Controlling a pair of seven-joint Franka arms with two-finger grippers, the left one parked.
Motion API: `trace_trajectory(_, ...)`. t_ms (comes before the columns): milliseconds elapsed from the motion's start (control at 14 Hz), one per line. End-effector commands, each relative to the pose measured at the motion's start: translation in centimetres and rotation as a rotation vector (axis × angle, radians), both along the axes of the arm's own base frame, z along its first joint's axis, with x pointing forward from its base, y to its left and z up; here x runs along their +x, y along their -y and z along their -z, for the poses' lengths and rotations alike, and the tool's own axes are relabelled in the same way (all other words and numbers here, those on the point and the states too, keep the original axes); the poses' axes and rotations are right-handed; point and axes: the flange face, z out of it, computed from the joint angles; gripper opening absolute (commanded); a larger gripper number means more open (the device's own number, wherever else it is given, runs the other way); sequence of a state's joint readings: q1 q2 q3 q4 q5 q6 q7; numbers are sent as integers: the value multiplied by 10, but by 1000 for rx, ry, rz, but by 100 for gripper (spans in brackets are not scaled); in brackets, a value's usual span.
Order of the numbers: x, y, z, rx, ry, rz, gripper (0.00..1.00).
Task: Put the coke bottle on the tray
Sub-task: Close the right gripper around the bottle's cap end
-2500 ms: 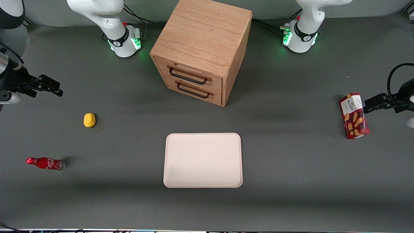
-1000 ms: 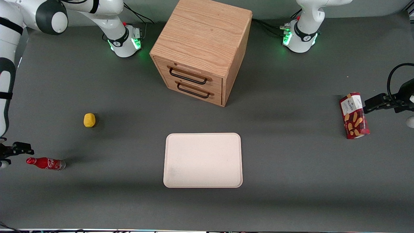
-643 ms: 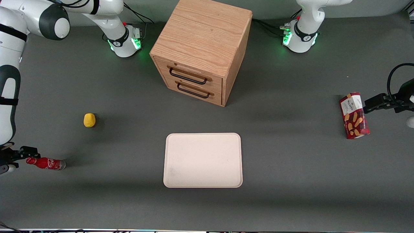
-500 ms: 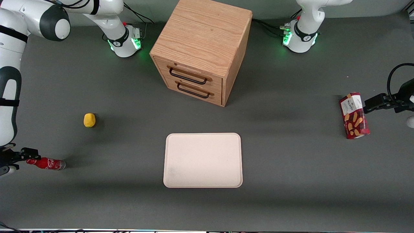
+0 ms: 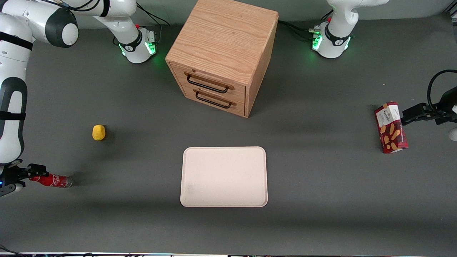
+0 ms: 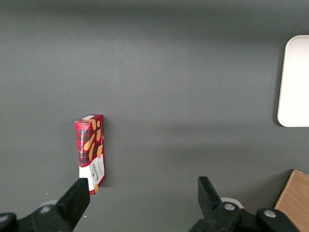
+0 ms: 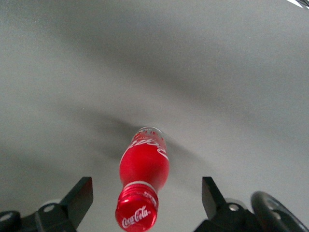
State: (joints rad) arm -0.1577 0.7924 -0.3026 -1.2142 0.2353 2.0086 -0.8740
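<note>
The coke bottle [image 5: 53,180] stands upright on the grey table, toward the working arm's end, with its red cap pointing at my gripper [image 5: 37,174]. In the right wrist view the coke bottle [image 7: 144,165] runs lengthwise between the two black fingers [image 7: 80,195], cap nearest the camera. My gripper [image 7: 146,192] is open and straddles the cap and neck, with clear gaps on both sides. The pale cream-pink tray [image 5: 224,176] lies flat and bare mid-table, nearer the front camera than the cabinet. One edge of the tray [image 6: 294,82] shows in the left wrist view.
A wooden two-drawer cabinet [image 5: 223,53] stands mid-table, farther from the front camera than the tray. A small yellow object [image 5: 99,132] lies between bottle and cabinet. A red cookie box [image 5: 391,127] [image 6: 90,152] lies toward the parked arm's end.
My gripper has come down from higher up toward the front camera until its open fingers flank the bottle's cap. The bottle has not moved.
</note>
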Motion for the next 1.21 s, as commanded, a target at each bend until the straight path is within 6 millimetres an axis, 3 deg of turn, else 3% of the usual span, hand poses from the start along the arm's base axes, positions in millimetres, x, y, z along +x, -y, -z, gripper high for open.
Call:
trace_trajectory(0, -3, 3, 4, 17, 17, -10, 95)
trace_trajectory(286, -4, 3, 5, 22, 14, -11, 64)
trace_trajectory(500, -5, 3, 4, 21, 12, -20, 50)
trace_trajectory(571, -4, 2, 4, 21, 12, -23, 41)
trace_trajectory(786, -4, -2, 2, 23, 11, -30, 3)
trace_trajectory(929, -3, -2, -3, 21, 17, -28, 0)
trace_trajectory(1143, 3, -19, -28, 10, 42, -41, 0)
